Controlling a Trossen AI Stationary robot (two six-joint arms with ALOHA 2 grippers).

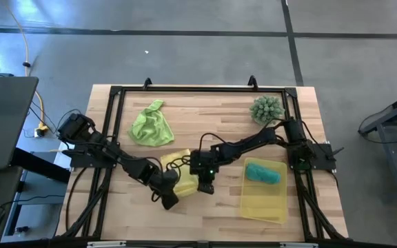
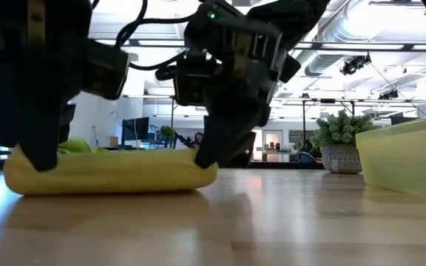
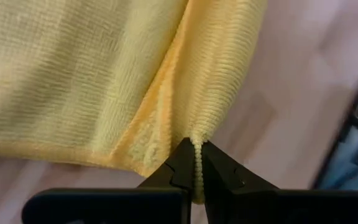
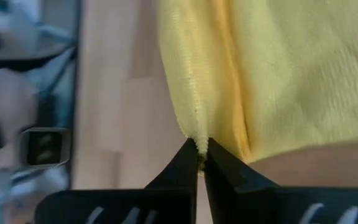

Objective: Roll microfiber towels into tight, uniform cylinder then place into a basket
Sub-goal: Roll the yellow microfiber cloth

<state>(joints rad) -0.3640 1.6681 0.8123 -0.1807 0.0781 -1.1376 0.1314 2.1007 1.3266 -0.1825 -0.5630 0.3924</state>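
Observation:
The yellow towel [image 1: 182, 172] lies low and folded over on the wooden table [image 1: 205, 220], near the middle front. My left gripper [image 3: 196, 152] is shut on it at its left end [image 2: 39, 159], and my right gripper [image 4: 201, 149] is shut on it at its right end [image 2: 209, 157]. A teal towel [image 1: 262, 172], rolled up, lies in the far end of the translucent yellow basket [image 1: 264, 203]. The lime green towel [image 1: 150, 124] lies crumpled on the table at the far left. My left gripper pinches a thin edge of the yellow towel [image 3: 197, 144] between its two fingertips, coming down at a slant from the table's left. The cloth spreads away from the fingers and rests on the table. My right gripper pinches a corner of the yellow towel [image 4: 197, 140] between its two fingertips, slanting down from the right. The towel lies on the table beyond the fingers, with a fold running along it.
A spiky green plant [image 1: 266, 109] in a pot stands at the far right corner. The basket sits just right of my right gripper. A black frame [image 1: 116, 93] runs round the table's edges. Bare wood lies along the front, left of the basket.

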